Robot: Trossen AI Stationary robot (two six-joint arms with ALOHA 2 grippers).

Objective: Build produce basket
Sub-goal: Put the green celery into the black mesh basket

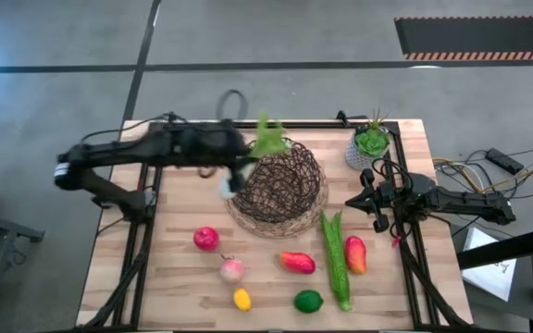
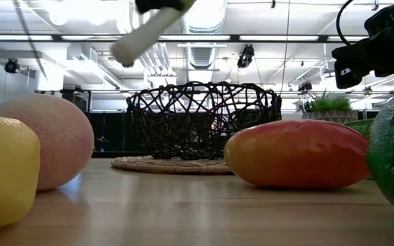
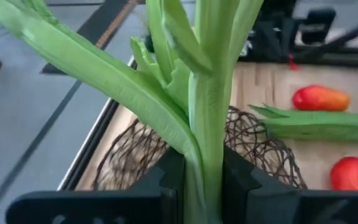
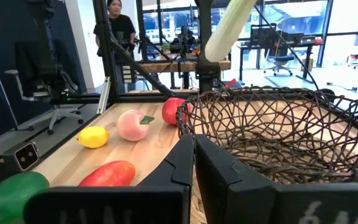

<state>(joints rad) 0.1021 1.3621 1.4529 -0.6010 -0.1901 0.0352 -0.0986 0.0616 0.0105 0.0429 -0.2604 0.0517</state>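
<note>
Gripping a ribbed, pale green celery stalk (image 3: 207, 118), the left gripper (image 1: 234, 166) hovers at the woven wire basket's (image 1: 280, 180) left rim, mid-frame.
Right gripper (image 1: 370, 199), fingers pressed together, waits right of the basket; smooth toy fruits (image 1: 232, 269) lie along the lower wooden table (image 1: 174, 268).

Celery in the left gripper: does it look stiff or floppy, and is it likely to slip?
Probably stiff: the celery stalk stays straight past the left gripper, its pale end not drooping. It seems light, carried by a narrow pinch. A slip or swing seems possible: smooth skin, long overhang above the basket.
</note>
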